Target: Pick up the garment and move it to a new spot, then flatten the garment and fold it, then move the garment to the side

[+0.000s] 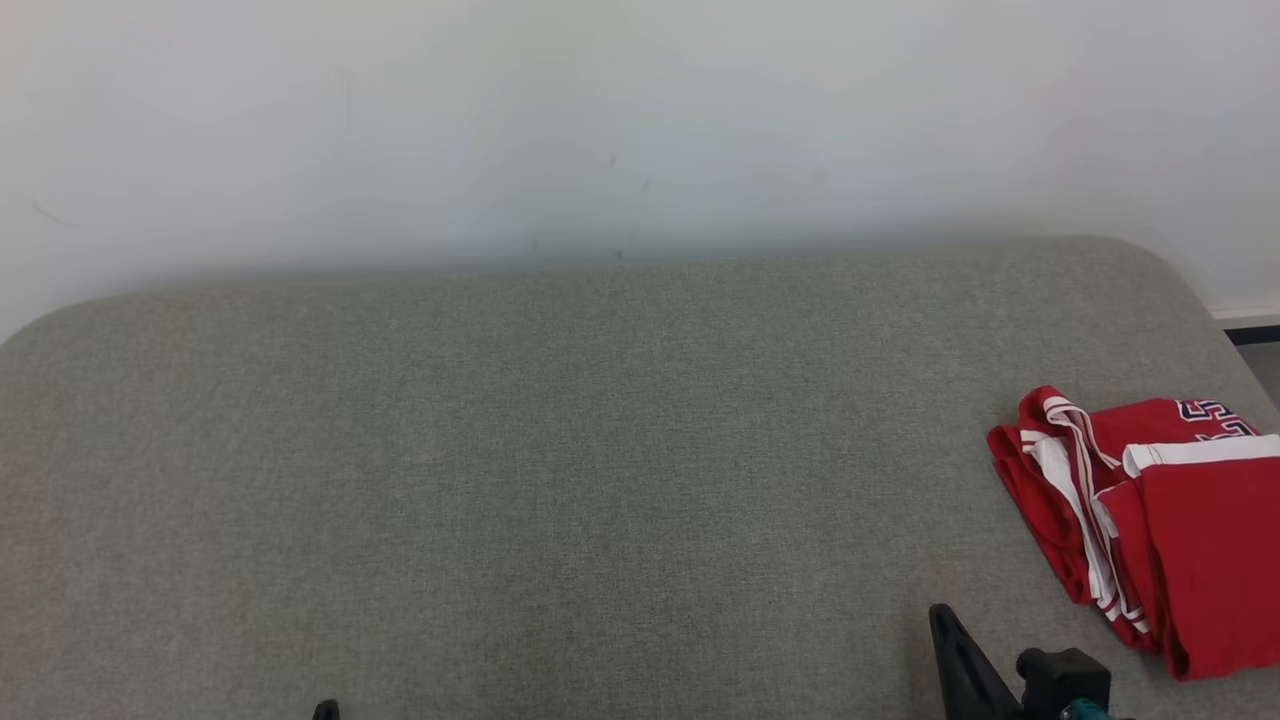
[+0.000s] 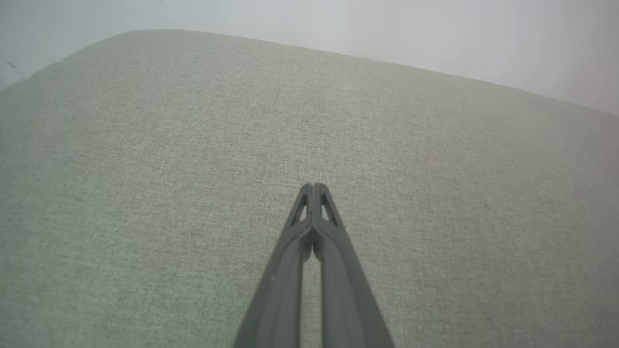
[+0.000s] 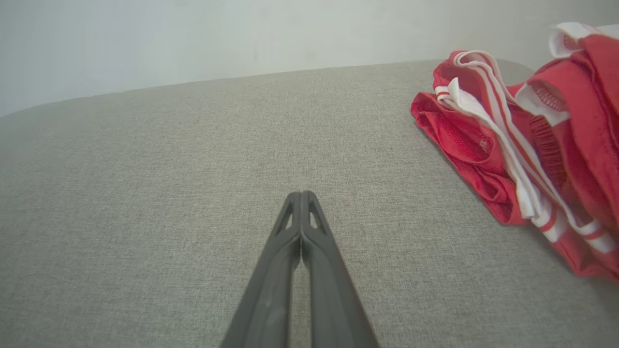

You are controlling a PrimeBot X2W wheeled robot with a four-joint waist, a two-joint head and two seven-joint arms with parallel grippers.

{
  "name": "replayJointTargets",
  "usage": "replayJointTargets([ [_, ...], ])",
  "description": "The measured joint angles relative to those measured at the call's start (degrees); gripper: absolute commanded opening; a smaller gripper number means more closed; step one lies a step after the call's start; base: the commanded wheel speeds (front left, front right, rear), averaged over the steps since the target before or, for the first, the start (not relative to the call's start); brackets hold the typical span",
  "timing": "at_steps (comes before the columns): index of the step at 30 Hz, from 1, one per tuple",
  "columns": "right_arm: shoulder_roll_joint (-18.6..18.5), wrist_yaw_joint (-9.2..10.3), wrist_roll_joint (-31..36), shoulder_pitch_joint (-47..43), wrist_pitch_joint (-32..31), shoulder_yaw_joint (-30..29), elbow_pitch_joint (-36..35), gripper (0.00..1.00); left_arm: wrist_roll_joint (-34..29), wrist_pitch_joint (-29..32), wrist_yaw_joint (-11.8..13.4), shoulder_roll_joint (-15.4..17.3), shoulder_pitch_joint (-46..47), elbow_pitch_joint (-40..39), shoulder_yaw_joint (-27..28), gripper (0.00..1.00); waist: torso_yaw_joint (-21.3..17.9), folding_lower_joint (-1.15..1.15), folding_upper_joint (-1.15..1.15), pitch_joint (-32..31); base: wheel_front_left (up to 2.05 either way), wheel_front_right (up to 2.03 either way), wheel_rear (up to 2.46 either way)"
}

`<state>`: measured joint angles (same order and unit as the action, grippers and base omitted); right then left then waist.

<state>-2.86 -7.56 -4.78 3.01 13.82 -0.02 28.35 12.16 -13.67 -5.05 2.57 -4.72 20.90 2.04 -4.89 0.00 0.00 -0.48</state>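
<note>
my left claw (image 2: 313, 186) and right claw (image 3: 301, 193) are hanging pressed together, empty; the red garment (image 1: 1150, 520) is lying at the right edge of the cushion (image 1: 560, 450).

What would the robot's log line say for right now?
garment: red, loosely folded, right side of grey surface | left gripper: shut, empty | right gripper: shut, empty, apart from garment

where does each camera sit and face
Head view: on the head, facing forward-down at the grey pad; right tool lower right, left tool at bottom edge.
Left wrist view: along the shut left tool, across the pad.
Right wrist view: along the shut right tool, red garment beside it.
Shared: head and right wrist both show the garment.
</note>
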Motion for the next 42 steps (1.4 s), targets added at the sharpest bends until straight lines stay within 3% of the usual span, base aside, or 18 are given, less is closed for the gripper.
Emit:
replayJointTargets([
  [19, 0.01, 0.00, -21.50, 0.31, -4.64, -1.32, -3.69, 0.00, 19.82, 4.71, -0.53, 0.01, 1.59, -1.58, 0.77, 0.00, 0.76, 0.00, 0.00, 0.10, 0.00, 0.00, 0.00],
  [42, 0.00, 0.00, -42.69, 0.92, -9.66, -2.94, -7.15, 0.00, 38.87, 9.71, -1.02, 0.04, 4.69, -3.23, 1.97, 0.00, 1.71, 0.00, 0.00, 0.23, 0.00, 0.00, 0.00],
])
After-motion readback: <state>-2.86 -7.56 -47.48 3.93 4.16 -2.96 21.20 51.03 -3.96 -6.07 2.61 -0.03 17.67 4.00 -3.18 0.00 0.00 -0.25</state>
